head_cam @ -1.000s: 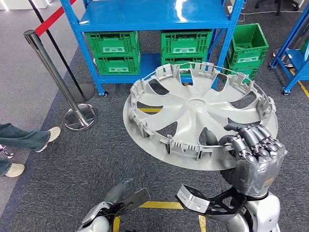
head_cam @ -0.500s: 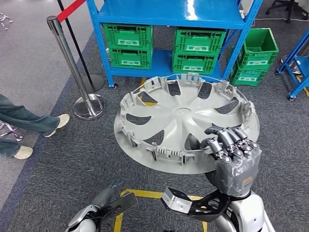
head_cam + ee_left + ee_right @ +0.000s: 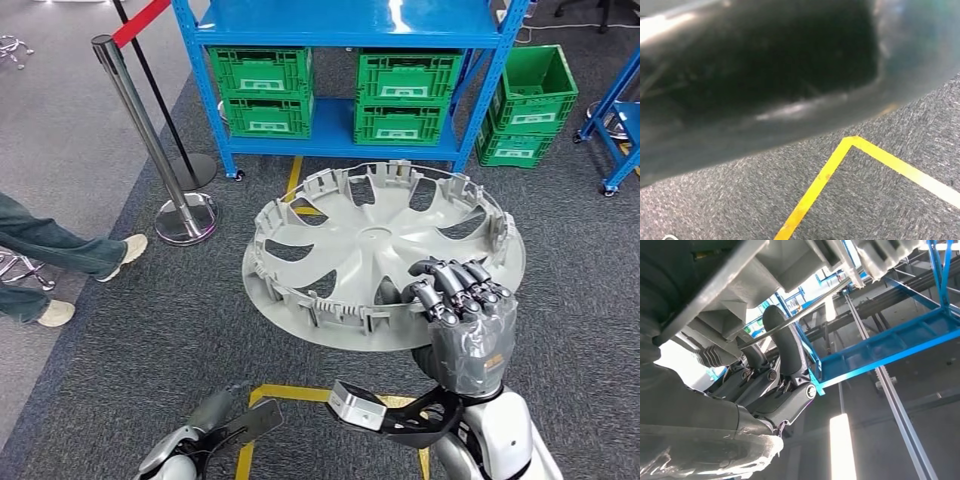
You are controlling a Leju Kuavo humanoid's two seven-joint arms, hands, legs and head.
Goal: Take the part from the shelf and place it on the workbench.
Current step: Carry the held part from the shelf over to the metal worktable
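The part [image 3: 381,250], a large grey wheel cover with spoke-like openings and a ring of clips round its rim, is already off the shelf [image 3: 340,25] and is carried nearly flat in the air above the dark carpet, well in front of the blue racking. The right hand [image 3: 462,315] grasps it at the near rim, dark fingers [image 3: 445,285] curled over the upper edge and into one of the openings while the grey palm sits below the edge. In the right wrist view the underside of the cover crosses overhead and the thick thumb [image 3: 785,345] presses up against it from beneath. So the taking step looks done and the carrying step is in hand; the placing is not yet begun. No counter can be made out in these views, so the next move most likely calls for turning or walking toward it while holding the wide disc level, since it is gripped at one edge only and its far side hangs unsupported. The left arm [image 3: 207,430] hangs low at the bottom of the head view; its dark hand shows there, the arm behind it cut off, and the left wrist view gives a dark blurred shape over carpet and a yellow floor line [image 3: 821,185], so whether that hand is released or clenched I cannot tell. Green crates [image 3: 268,85] sit on the lower shelf, a stanchion [image 3: 147,140] stands to the left, and a person's legs [image 3: 60,255] reach in from the left edge.
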